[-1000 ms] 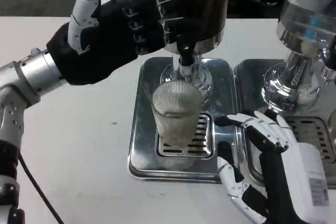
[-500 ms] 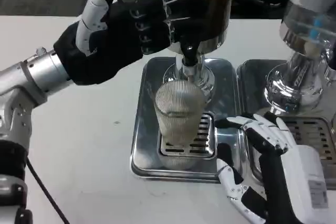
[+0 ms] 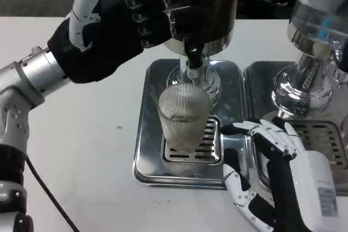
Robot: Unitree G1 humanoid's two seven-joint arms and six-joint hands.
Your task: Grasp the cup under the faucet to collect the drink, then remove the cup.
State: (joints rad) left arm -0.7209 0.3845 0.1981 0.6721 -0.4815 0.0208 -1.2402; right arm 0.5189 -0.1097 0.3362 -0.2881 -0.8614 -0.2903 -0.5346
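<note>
Right hand [image 3: 272, 177], white-backed with black and white fingers, hovers nearest above the white table [image 3: 92, 150], just right of the silver drip tray [image 3: 142, 150], fingers apart and holding nothing. Its fingertips point left toward the ribbed clear glass cup [image 3: 184, 117] without touching it.

That cup stands upright on the slotted grate [image 3: 209, 148] in the middle of the tray, directly beneath the black faucet nozzle [image 3: 192, 55]. Whether any drink has gathered inside is hard to tell through the ribbing.

Farther back, the left hand [image 3: 117, 23] reaches to the dark dispenser body [image 3: 209, 4] above the nozzle, fingers stretched nearly straight beside it; whether they clamp on a lever I cannot tell.

Being glass, the cup is probably rigid, fragile and fairly light, growing heavier as it fills. The ribs should help against slipping, though wet walls could be slick. A wrap around the mid-body from the right, kept level, looks safest.

A second chrome dispenser [image 3: 304, 80] stands far right.
</note>
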